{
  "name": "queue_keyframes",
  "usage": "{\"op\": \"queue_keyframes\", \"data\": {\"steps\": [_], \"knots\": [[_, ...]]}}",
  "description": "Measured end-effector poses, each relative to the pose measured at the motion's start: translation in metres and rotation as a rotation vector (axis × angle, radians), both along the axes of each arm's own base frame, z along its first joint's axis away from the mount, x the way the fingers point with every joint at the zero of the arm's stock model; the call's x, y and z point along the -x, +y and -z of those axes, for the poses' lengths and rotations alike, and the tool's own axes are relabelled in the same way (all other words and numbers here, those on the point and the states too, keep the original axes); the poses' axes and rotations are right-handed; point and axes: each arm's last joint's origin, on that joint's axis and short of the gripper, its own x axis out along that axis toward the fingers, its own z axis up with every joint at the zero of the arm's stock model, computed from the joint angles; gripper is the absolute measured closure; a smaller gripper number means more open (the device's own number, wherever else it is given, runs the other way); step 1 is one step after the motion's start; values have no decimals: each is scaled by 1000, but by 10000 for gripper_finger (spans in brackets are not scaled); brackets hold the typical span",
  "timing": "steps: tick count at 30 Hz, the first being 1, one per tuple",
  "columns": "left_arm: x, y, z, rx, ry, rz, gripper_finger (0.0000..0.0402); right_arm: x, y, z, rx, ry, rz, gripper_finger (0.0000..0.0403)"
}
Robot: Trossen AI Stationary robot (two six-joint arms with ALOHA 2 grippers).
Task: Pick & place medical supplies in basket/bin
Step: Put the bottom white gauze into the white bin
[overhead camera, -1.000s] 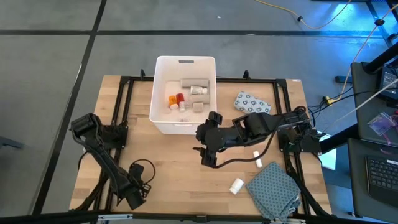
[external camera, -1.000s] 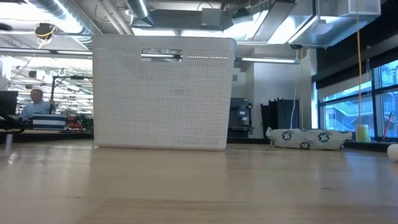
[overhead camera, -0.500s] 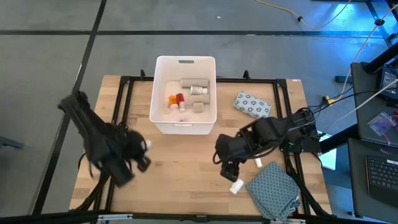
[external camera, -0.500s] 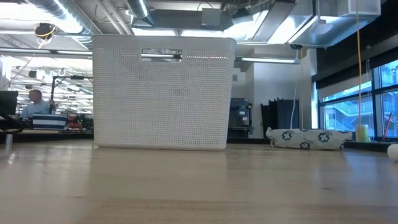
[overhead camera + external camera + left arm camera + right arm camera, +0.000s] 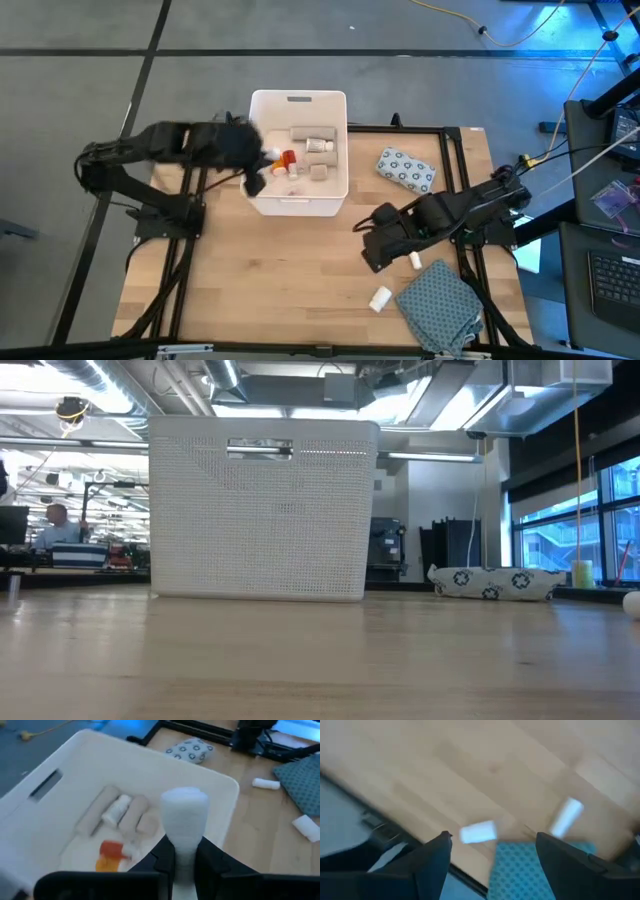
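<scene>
Wooden table (image 5: 280, 270), white bin (image 5: 262, 130) at its far edge. Left gripper (image 5: 184, 862) above the bin's near-left corner, pinching a white bottle (image 5: 184, 820). Best released low, over bare floor. Right gripper (image 5: 492, 851) spread above table.

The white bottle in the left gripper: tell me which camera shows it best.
The left wrist view: the white bottle fills the centre, pinched between the left gripper's fingers above the white bin. The high view shows only a small white speck at the gripper. The low and right wrist views do not show it.
</scene>
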Motion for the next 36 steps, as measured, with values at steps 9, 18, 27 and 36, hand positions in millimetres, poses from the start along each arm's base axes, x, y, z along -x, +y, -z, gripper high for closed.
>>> {"op": "queue_keyframes", "data": {"steps": [9, 18, 27, 36], "knots": [[-58, 73, 46, 62, 182, 239, 362, 41, -17, 43, 51, 167, 241, 116], [-116, 112, 113, 57, 332, 322, 362, 64, -30, 83, 118, 281, 303, 116], [-150, 125, 167, 28, 445, 426, 363, 60, -31, 113, 51, 291, 320, 116], [-164, 129, 200, 83, 484, 502, 359, 64, -35, 134, 70, 326, 329, 116]]}}
